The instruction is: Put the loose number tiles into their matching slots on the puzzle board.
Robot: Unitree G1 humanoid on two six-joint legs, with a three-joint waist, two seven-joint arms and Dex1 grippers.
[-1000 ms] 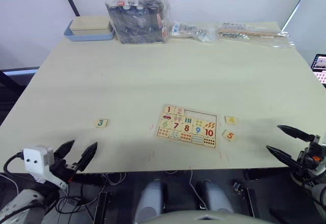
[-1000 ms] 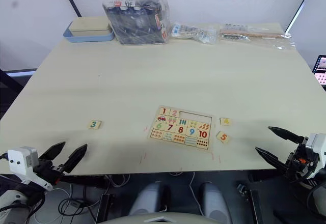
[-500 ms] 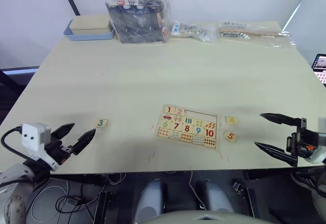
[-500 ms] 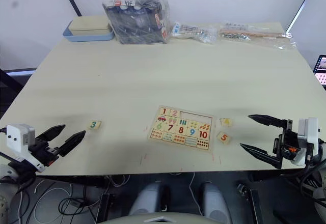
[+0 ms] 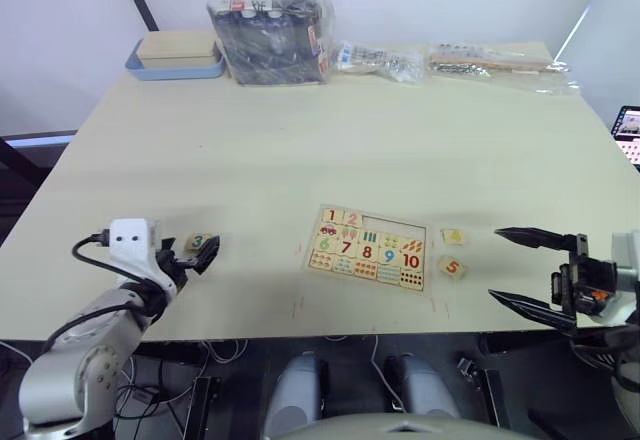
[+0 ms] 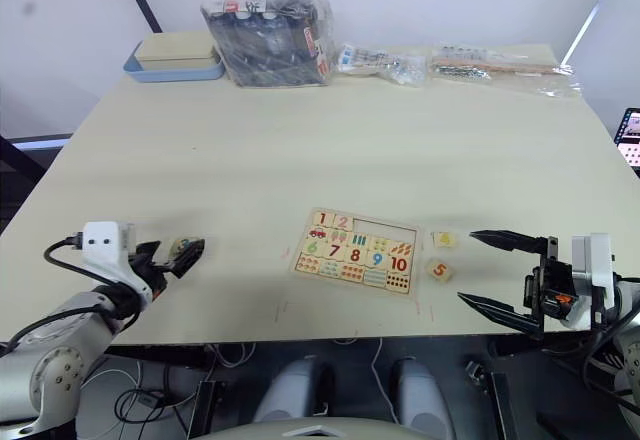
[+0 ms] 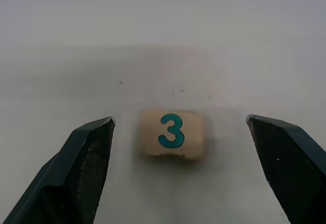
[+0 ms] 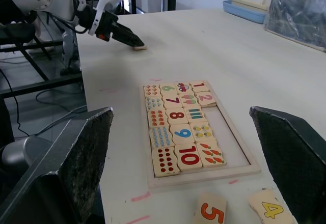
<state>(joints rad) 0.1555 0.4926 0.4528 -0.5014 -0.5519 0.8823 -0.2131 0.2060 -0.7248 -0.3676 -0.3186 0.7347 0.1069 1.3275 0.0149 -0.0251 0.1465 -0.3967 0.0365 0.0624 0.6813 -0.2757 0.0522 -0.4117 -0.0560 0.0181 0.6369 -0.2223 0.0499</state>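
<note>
My left gripper (image 7: 178,132) hangs spread around the small light-wood tile printed with a teal 3 (image 7: 172,133), lying at the puzzle board's (image 5: 369,248) nine o'clock. Light, stiff; I'd pinch its side edges.

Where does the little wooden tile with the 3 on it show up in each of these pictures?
Left eye view: the 3 tile lies at the left pincer, left of the puzzle board.
Right eye view: same spot, partly hidden by the pincer's fingers.
Left wrist view: centre, between the two open fingers.
Right wrist view: far off, at the left pincer's tips.
Shared landmark: the left pincer.
</note>
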